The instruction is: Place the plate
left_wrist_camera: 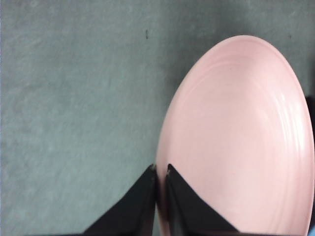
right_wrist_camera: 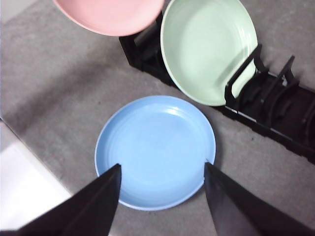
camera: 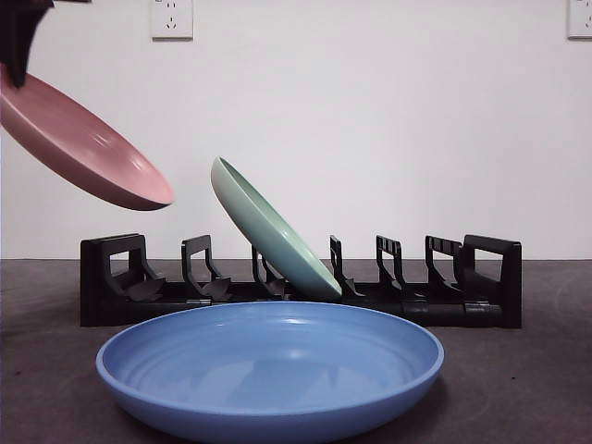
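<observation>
A pink plate (camera: pixel 83 148) hangs tilted in the air above the left end of the black dish rack (camera: pixel 296 301). My left gripper (left_wrist_camera: pixel 160 169) is shut on its rim, and the plate (left_wrist_camera: pixel 241 142) fills about the right half of the left wrist view. In the front view this gripper (camera: pixel 18 42) shows only as a dark tip at the top left corner. A green plate (camera: pixel 268 231) leans in a middle slot of the rack. A blue plate (camera: pixel 270 365) lies flat on the table in front of the rack. My right gripper (right_wrist_camera: pixel 161 172) hovers open high above the blue plate (right_wrist_camera: pixel 155 150).
The rack (right_wrist_camera: pixel 275 110) has several unfilled slots on both sides of the green plate (right_wrist_camera: pixel 209 46). The pink plate (right_wrist_camera: pixel 110 14) shows at the edge of the right wrist view. Grey table (camera: pixel 527 388) surrounds the blue plate. A white wall with sockets (camera: pixel 172 18) stands behind.
</observation>
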Robot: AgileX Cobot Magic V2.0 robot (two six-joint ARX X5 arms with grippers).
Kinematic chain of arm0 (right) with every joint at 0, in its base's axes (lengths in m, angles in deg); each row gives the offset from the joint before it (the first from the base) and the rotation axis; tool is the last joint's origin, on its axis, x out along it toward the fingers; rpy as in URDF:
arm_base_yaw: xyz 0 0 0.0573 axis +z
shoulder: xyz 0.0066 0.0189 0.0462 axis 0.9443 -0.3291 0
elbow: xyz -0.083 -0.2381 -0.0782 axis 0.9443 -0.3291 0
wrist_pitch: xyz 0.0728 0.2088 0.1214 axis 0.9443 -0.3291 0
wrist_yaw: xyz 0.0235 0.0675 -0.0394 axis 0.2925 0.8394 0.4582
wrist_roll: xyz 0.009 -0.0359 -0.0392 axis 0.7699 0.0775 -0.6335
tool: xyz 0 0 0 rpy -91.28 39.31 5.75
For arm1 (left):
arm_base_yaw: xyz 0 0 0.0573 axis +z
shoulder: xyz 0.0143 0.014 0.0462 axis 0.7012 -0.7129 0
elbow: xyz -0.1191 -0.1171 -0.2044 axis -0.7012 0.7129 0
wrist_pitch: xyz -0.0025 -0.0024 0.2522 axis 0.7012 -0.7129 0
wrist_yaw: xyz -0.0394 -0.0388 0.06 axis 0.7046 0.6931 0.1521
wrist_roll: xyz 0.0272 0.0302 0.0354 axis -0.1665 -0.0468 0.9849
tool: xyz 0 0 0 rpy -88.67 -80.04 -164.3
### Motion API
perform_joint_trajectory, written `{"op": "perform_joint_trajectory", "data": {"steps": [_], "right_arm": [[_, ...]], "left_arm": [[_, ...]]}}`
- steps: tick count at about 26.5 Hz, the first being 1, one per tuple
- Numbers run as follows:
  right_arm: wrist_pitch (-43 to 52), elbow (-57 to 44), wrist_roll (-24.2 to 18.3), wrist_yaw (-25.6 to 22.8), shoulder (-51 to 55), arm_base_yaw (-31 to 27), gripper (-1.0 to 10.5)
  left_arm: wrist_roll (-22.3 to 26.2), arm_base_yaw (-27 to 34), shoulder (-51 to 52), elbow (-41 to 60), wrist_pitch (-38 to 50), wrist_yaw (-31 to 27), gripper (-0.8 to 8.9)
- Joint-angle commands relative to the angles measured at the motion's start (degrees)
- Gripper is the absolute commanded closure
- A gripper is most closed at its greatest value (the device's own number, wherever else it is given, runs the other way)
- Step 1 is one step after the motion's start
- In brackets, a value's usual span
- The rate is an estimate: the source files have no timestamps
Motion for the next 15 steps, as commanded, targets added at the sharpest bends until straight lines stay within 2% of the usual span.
{"op": "perform_joint_trajectory", "data": {"steps": [1, 8, 15], "right_arm": [[-0.46, 0.79, -0.17, -0.26, -0.35, 0.57, 6.8], [-0.79, 0.79, -1.40, -0.26, -0.35, 0.57, 6.8], [-0.76, 0.79, -2.45, -0.26, -0.35, 0.57, 6.8]], "left_arm": [[0.66, 0.04, 2.86, -1.62, -1.55, -0.13, 7.98], [-0.50, 0.00, 13.51, 5.18, -2.43, 0.59, 7.98], [-6.54, -0.04, 28.33, 19.82, -0.44, 7.96, 7.99]]}}
